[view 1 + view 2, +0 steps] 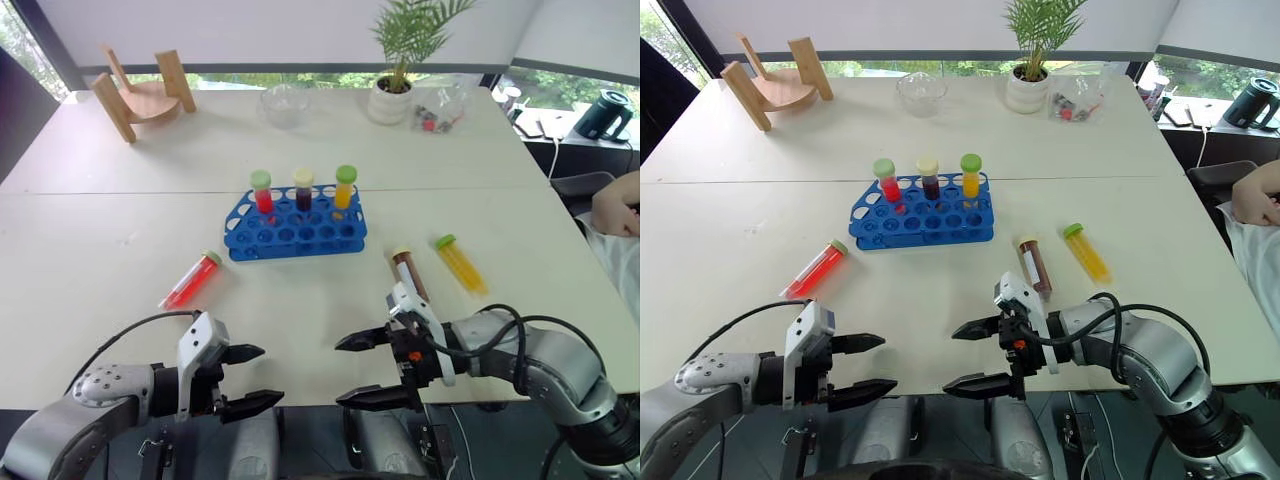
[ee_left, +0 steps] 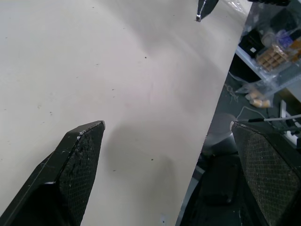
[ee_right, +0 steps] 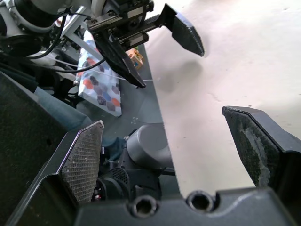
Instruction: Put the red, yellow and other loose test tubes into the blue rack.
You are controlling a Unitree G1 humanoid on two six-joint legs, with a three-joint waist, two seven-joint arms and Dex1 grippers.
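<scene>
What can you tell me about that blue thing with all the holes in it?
The blue rack looks like plastic, a flat tray with rows of round holes. It sits level on the white table. Three capped tubes stand upright in its far row: a red tube, a dark tube and an orange-yellow tube. The other holes are empty.

Bare table lies open toward the blue rack; loose tubes flank it.
</scene>
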